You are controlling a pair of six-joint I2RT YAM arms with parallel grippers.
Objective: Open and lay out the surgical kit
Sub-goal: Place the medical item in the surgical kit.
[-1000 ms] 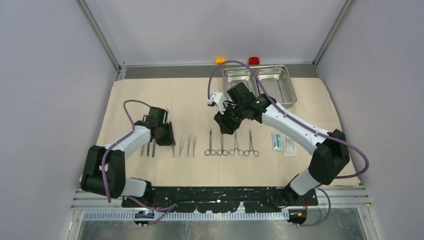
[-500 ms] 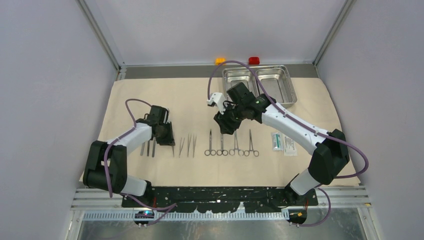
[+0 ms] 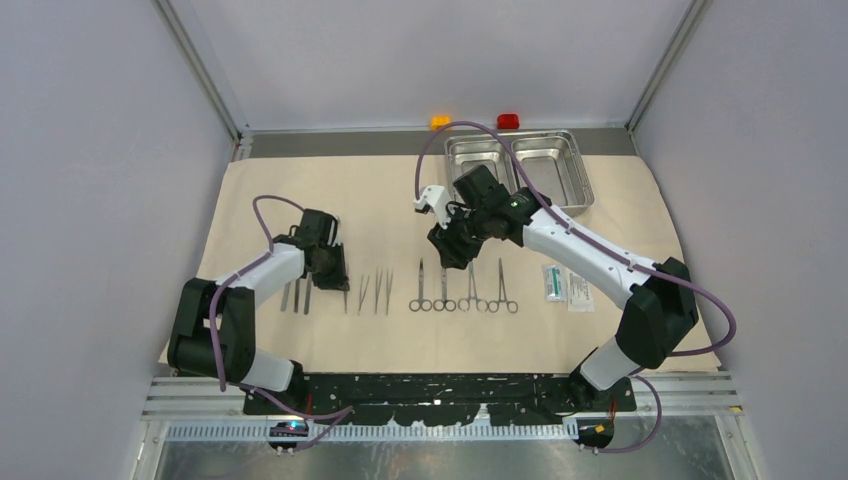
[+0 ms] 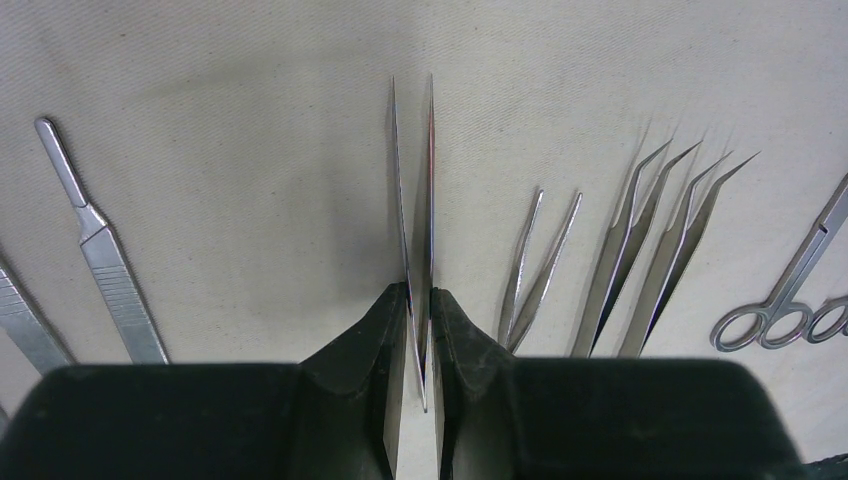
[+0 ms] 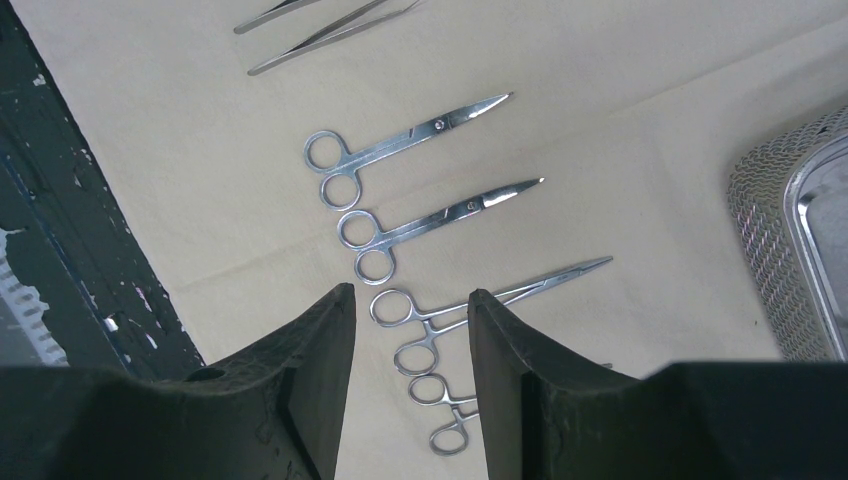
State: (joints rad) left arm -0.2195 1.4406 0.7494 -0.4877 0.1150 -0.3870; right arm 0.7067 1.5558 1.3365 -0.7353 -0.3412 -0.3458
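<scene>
Tweezers [image 4: 414, 230] of slim bright steel, straight and long, stand between the black fingers of the left gripper [image 4: 420, 335]. The jaws are drawn in nearly together and press on both blades close to the joined end. The two tips are a little apart and point to the far side. Whether the blades rest on the big beige cloth [image 3: 300, 190] or hang just clear of it, I cannot tell.

Their long axis runs near to far, in line with the fingers and with the row. Flat straight steel handles [image 4: 100, 270] lie to the left, and the other steel tweezers [image 4: 540, 265] lie just to the right. The left arm is much the nearer, so the work on this piece is probably its own, and the piece should stay parallel to its neighbours.

The right gripper [image 5: 410, 370] hangs about half open over the ring-handled steel clamps [image 5: 430, 215] and grips nothing. The shiny two-compartment steel tray [image 3: 560, 165] sits at the far right. The small white and teal packets [image 3: 567, 285] lie right of the clamps.
</scene>
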